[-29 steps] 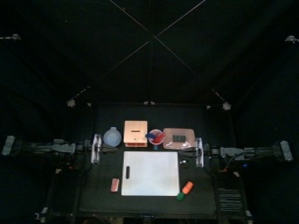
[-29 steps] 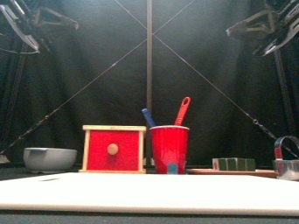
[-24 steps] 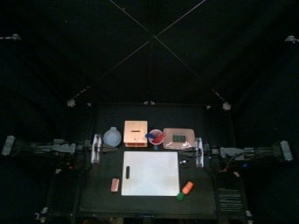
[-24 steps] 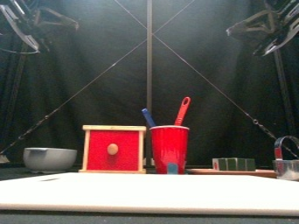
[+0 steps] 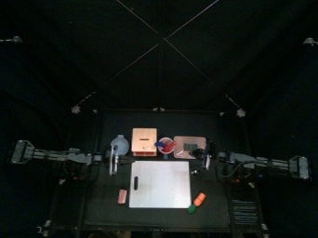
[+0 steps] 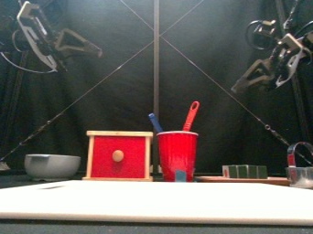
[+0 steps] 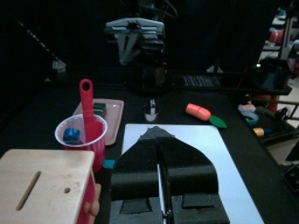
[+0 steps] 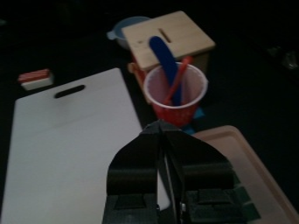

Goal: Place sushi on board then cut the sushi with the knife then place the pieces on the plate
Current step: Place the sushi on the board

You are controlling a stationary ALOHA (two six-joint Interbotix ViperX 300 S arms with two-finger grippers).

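**Both grippers closed and empty above the table; sushi on the tray**

The left gripper point(image 7: 160, 136) hangs high over the back left corner of the white board point(image 5: 159, 183). Its two jaws are pressed together with nothing between them. The right gripper point(image 8: 159, 129) hangs high over the board's back right corner, and its jaws are likewise closed on nothing. In the front view both arms are well above everything on the table.

The sushi roll point(image 6: 251, 171), a short row of dark green blocks, lies on the pink tray point(image 6: 214, 178). The tray sits behind the board at the right end of the back row, just beside the red cup point(image 6: 178, 154). The cup stands upright and holds the blue knife point(image 6: 156, 122) and the red knife point(image 6: 191, 115), both leaning with their handles up. Nothing lies on the board.

To the left of the cup stands the wooden box point(image 6: 119, 156), its red drawer front facing forward. The blue-grey bowl point(image 6: 51, 165) sits left of the box. A round metal cutter point(image 6: 301, 163) shows at the right edge of the front view, past the tray.

Beside the board's front left corner lies a small red toy point(image 5: 122, 195). Off its front right corner lies an orange toy point(image 5: 199, 199).
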